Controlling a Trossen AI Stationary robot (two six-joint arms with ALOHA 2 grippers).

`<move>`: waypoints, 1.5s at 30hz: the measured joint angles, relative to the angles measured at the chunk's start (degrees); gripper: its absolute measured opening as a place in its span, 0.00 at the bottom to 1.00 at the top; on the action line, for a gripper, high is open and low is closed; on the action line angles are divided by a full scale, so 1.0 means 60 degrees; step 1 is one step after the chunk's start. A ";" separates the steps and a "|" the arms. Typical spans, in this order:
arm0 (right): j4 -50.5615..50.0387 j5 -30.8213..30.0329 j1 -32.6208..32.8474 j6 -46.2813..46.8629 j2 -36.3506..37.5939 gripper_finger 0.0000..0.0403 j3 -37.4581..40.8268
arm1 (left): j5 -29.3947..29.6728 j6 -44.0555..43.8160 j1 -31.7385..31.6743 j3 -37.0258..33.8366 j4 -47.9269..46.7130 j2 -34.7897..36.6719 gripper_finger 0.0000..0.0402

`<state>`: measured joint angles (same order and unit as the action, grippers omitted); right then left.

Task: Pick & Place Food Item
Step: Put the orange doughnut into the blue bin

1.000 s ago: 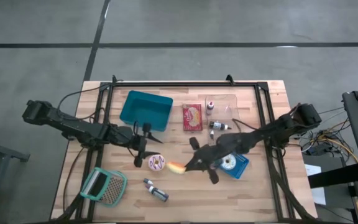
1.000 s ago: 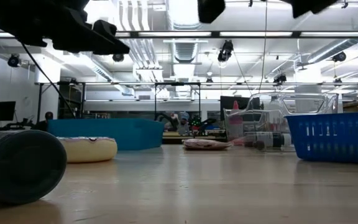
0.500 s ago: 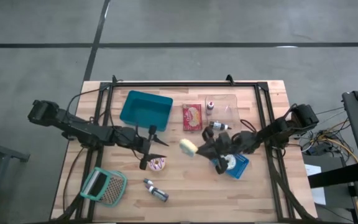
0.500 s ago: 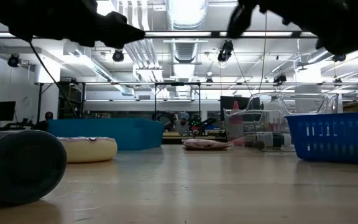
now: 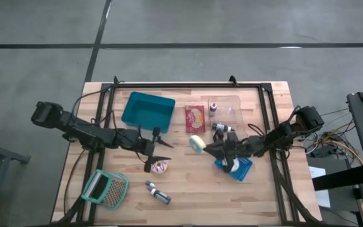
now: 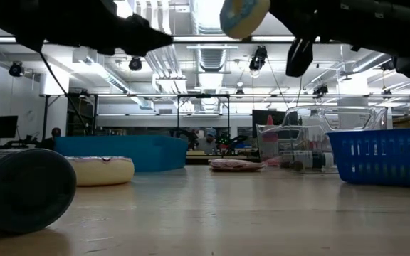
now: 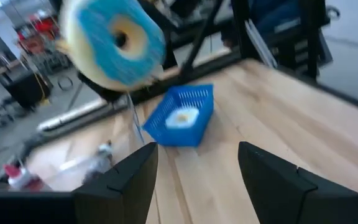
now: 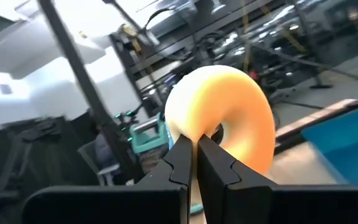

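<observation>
Off-task items, as I read them from the high view:
- Teal bin, upper left of centre on wooden table.
- Red packet lying flat just right of bin.
- Clear container right of packet; small red-capped bottle at its left edge, second bottle lying at its lower edge.
- Teal-framed mesh item at lower left; I cannot identify it.
- Dark bottle on its side, lower centre, right of mesh item.

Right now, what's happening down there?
Right gripper shut on blue-frosted donut, held above table. Left gripper open, over pink donut. Nothing blocking.
</observation>
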<state>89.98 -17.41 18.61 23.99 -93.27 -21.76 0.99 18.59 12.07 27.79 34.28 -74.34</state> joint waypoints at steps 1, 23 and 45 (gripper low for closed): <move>-0.0007 0.0227 0.0000 -0.0041 0.0000 0.02 0.0004 | -0.0006 0.0000 -0.0003 0.0000 0.0267 -0.0070 0.57; -0.1344 0.2881 0.0003 -0.0419 0.0000 0.02 -0.0229 | -0.3367 -0.1581 -0.1104 0.1996 0.2987 -0.3454 0.57; -0.1494 0.2811 0.0000 -0.0525 0.0022 0.02 -0.0226 | -0.4528 -0.1574 -0.1217 0.3311 0.2061 -0.4103 0.24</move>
<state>81.01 -0.54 18.61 20.84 -93.14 -23.11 -26.17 9.15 4.78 47.66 46.65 -98.96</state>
